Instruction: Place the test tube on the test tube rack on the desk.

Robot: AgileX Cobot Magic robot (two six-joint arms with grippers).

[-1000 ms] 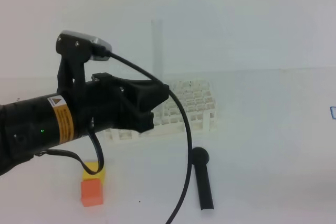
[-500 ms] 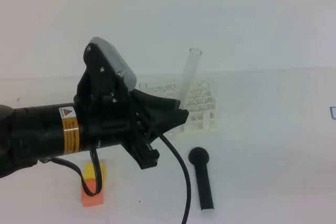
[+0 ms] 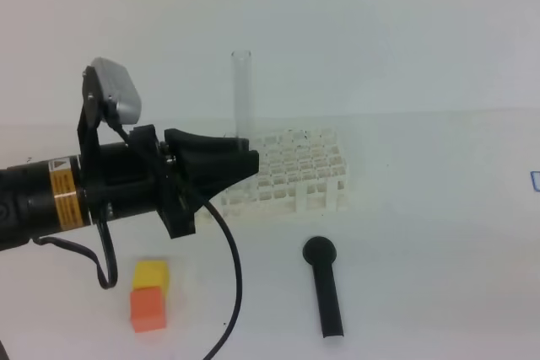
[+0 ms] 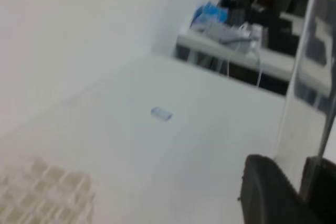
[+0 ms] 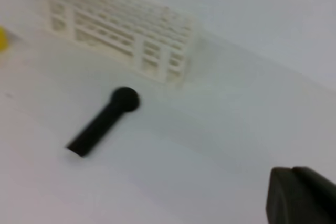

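The left gripper (image 3: 240, 160) pinched the slender clear glass test tube (image 3: 243, 90) upright, over the white lattice rack (image 3: 295, 174). Misaligned, it could strike the lattice. The right gripper (image 5: 299, 198) was closed, empty.

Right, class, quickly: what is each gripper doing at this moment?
Left gripper: closed on the test tube, held upright above the test tube rack.
Right gripper: shut, holding nothing.
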